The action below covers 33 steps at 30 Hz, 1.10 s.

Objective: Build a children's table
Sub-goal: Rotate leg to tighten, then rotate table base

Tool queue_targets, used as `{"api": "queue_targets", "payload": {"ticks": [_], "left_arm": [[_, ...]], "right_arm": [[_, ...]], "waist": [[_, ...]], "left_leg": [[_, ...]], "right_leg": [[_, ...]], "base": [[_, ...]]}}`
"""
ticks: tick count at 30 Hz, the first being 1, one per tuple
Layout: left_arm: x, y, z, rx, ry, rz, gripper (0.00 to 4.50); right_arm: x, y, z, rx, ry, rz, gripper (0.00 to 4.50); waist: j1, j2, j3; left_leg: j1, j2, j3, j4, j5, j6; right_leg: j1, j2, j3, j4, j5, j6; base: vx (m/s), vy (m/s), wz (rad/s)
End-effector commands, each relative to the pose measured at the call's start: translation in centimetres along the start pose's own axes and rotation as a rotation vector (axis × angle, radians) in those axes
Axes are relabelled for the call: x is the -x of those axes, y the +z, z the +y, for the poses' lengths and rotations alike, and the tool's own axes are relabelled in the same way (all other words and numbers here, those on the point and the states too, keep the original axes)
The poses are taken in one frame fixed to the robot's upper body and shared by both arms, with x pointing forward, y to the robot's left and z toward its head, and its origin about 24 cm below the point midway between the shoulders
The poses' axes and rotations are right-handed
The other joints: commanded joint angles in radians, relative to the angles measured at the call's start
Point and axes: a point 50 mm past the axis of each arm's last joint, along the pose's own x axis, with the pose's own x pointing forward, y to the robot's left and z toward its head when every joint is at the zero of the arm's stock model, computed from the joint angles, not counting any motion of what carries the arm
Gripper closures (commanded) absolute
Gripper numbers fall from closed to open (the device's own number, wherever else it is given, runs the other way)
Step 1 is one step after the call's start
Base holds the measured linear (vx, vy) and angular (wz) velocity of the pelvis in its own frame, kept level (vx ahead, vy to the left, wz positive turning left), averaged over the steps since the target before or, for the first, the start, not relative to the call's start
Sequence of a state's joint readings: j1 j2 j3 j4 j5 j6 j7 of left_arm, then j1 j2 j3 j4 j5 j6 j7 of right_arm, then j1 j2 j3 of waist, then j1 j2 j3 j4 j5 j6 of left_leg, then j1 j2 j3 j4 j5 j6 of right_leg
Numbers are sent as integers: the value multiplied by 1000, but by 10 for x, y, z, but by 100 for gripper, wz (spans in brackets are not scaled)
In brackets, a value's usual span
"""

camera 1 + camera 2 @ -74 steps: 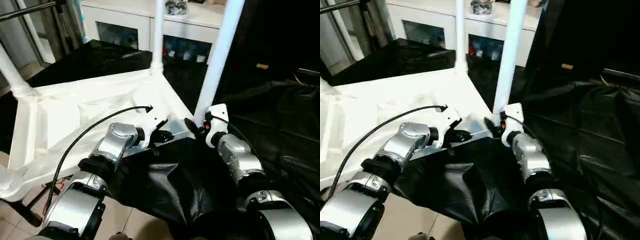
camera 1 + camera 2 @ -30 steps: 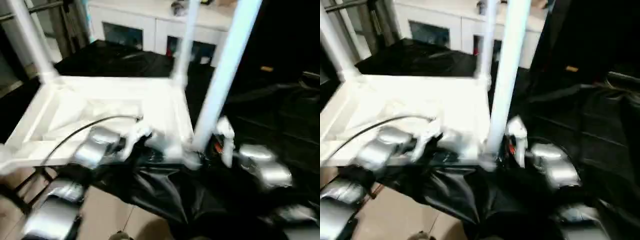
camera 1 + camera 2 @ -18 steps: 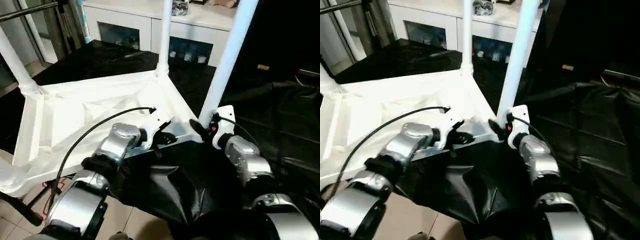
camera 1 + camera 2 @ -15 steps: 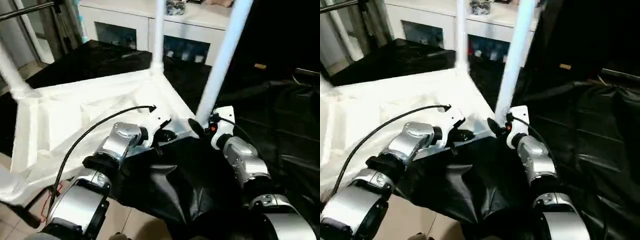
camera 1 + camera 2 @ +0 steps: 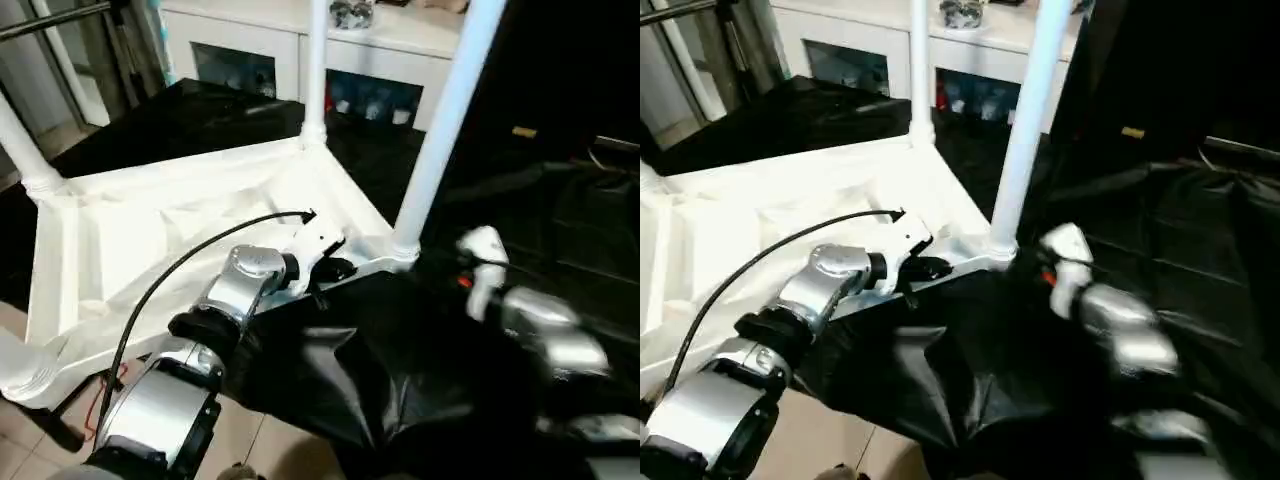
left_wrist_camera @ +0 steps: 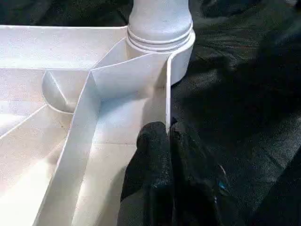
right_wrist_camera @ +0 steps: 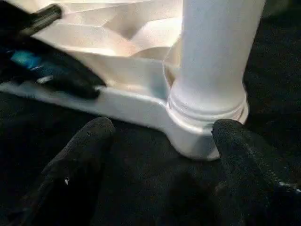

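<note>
Right pincer [image 7: 160,155] withdrawn from leg [image 5: 440,130], open

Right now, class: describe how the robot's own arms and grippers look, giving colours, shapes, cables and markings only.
Both forearms are rounded silver metal segments joined by black collars. A thin black cable arcs over the left arm to a white wrist housing. The left gripper has two black, rubbery-looking fingers. The right gripper has the same black fingers, with a white wrist housing carrying a small red mark.
</note>
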<state>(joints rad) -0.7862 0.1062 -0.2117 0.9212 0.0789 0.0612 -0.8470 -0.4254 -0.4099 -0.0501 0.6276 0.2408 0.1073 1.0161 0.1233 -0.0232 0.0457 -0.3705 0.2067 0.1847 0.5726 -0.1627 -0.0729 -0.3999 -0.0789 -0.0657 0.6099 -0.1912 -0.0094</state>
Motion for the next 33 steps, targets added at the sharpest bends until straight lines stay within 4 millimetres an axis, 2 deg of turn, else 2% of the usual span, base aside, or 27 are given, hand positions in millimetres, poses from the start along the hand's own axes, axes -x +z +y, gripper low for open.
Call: {"api": "queue_targets", "payload": {"ticks": [1,2,4,6,7,9,10,11,12,13,14,17,18,19,20,21,22,23,24,27,28,29,33], "left_arm": [[-3,14,-3,-19,-33,-92,450],[-3,15,-4,-14,-44,-103,405],[1,20,-5,5,-81,-134,394],[4,21,-5,-2,-99,-130,391],[8,21,-4,4,-103,-131,367],[21,20,-1,21,-113,-112,357],[29,19,-1,28,-125,-97,357],[40,17,-1,34,-151,-79,342],[47,16,-3,37,-172,-67,342],[66,13,-7,44,-215,-51,330],[66,13,-7,44,-215,-51,316],[93,6,-13,64,-240,3,295],[103,3,-16,75,-240,24,283],[111,1,-18,84,-241,39,273],[118,0,-22,95,-242,52,273],[123,-1,-25,104,-240,61,266],[124,-1,-27,107,-238,64,249],[131,-2,-32,121,-225,77,249],[132,-3,-34,129,-213,78,240],[135,-4,-36,144,-192,77,226],[137,-7,-39,155,-161,90,206],[138,-7,-40,159,-149,99,206],[139,-15,-44,149,-93,148,184]], "right_arm": [[5,6,7,-14,100,-7,82],[7,6,10,-20,131,-1,77],[-2,9,18,-5,161,-19,77],[-9,10,21,7,148,-33,77],[-14,12,22,5,141,-45,77],[-27,15,27,-3,137,-66,77],[-33,16,30,-5,142,-75,77],[-38,17,32,-6,144,-81,77],[-41,18,34,-7,148,-84,77],[-49,20,38,-12,161,-91,77],[-49,20,38,-12,161,-91,77],[-63,22,40,-19,108,-102,77],[-68,22,39,-31,78,-107,77],[-73,23,39,-41,55,-111,77],[-78,23,40,-44,30,-114,77],[-82,24,40,-48,10,-116,77],[-84,24,41,-51,5,-118,77],[-92,24,44,-62,-25,-123,77],[-97,25,45,-64,-55,-127,77],[-106,26,47,-90,-103,-138,77],[-114,29,47,-123,-209,-166,77],[-117,29,46,-135,-253,-178,77],[-123,30,40,-177,-472,-189,77]], "waist": [[8,-16,-63],[10,-18,-62],[19,-15,-65],[18,-14,-65],[16,-11,-63],[14,-15,-62],[8,-13,-60],[2,-12,-61],[-3,-9,-59],[-7,-10,-59],[-10,-6,-57],[-13,-8,-55],[-10,-4,-58],[-14,0,-56],[-19,-3,-52],[-19,1,-53],[-24,-2,-50],[-21,0,-52],[-22,-1,-50],[-25,-1,-49],[-25,0,-50],[-31,0,-50],[-37,5,-51]], "left_leg": [[7,24,-5,-49,-167,107],[6,24,-4,-48,-160,114],[6,26,-5,-47,-142,114],[6,30,-5,-49,-144,105],[8,31,-6,-51,-159,94],[7,33,-8,-56,-171,77],[8,32,-8,-58,-182,69],[9,36,-12,-62,-189,54],[8,34,-10,-65,-190,52],[13,37,-10,-65,-202,39],[14,34,-8,-67,-200,36],[17,33,-6,-70,-201,24],[21,36,-7,-68,-199,14],[18,36,-9,-73,-199,3],[19,31,-6,-75,-213,-7],[20,32,-7,-74,-219,-14],[20,29,-5,-75,-227,-18],[23,31,-4,-73,-227,-21],[19,29,-6,-76,-221,-24],[22,28,-5,-76,-235,-34],[22,27,-5,-76,-239,-38],[21,28,-7,-78,-233,-51],[23,23,-5,-75,-248,-60]], "right_leg": [[59,-63,38,-74,-132,-204],[58,-62,37,-73,-119,-207],[58,-66,35,-69,-101,-221],[52,-67,35,-67,-97,-234],[50,-67,36,-69,-110,-241],[52,-70,36,-65,-124,-246],[49,-69,36,-68,-146,-243],[51,-75,38,-62,-159,-246],[48,-70,38,-65,-170,-241],[46,-71,39,-63,-180,-237],[43,-66,41,-65,-180,-232],[39,-60,42,-65,-162,-233],[39,-66,42,-58,-149,-239],[38,-65,42,-56,-147,-244],[37,-59,42,-60,-159,-240],[37,-61,43,-58,-158,-242],[38,-57,44,-62,-160,-236],[38,-60,46,-60,-154,-234],[39,-59,46,-60,-155,-230],[37,-58,47,-62,-174,-221],[37,-57,47,-61,-175,-216],[37,-60,48,-57,-170,-216],[35,-52,48,-58,-163,-192]], "base": [[0,0,0],[0,0,0],[0,0,0],[0,0,0],[0,0,0],[0,0,0],[0,0,0],[0,0,0],[0,0,0],[0,0,0],[0,0,0],[0,0,0],[0,0,0],[0,0,0],[0,0,0],[0,0,0],[0,0,0],[0,0,0],[0,0,0],[0,0,0],[0,0,0],[0,0,0],[0,0,0]]}}
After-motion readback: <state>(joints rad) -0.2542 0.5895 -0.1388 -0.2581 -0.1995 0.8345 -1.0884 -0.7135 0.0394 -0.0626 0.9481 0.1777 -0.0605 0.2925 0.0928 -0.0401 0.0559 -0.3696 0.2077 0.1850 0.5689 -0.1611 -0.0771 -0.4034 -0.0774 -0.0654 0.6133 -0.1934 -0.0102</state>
